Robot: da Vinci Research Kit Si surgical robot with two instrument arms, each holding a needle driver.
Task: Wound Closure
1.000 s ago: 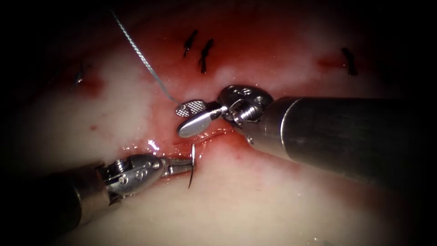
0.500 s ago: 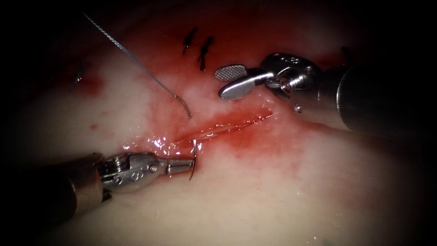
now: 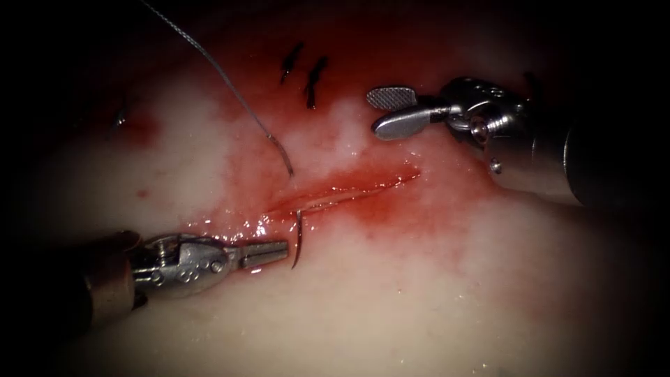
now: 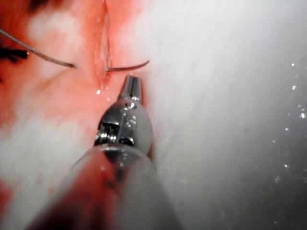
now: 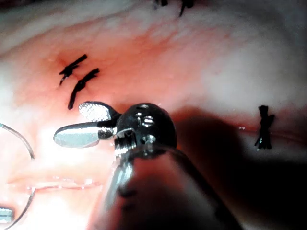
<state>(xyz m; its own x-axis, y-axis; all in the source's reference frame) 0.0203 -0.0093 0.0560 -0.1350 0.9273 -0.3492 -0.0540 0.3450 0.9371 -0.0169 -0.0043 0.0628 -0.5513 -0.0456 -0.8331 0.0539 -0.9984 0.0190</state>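
Both hands empty: left hand (image 3: pixel 279 249) nearly closed, just at 9 o'clock of the needle (image 3: pixel 298 241), which stands in the cut (image 3: pixel 342 192); right hand (image 3: pixel 391 112) released, well apart.

No readable text, labels, brands, numbers or signs in any view. Nothing legible is printed on either tool or on the tissue.
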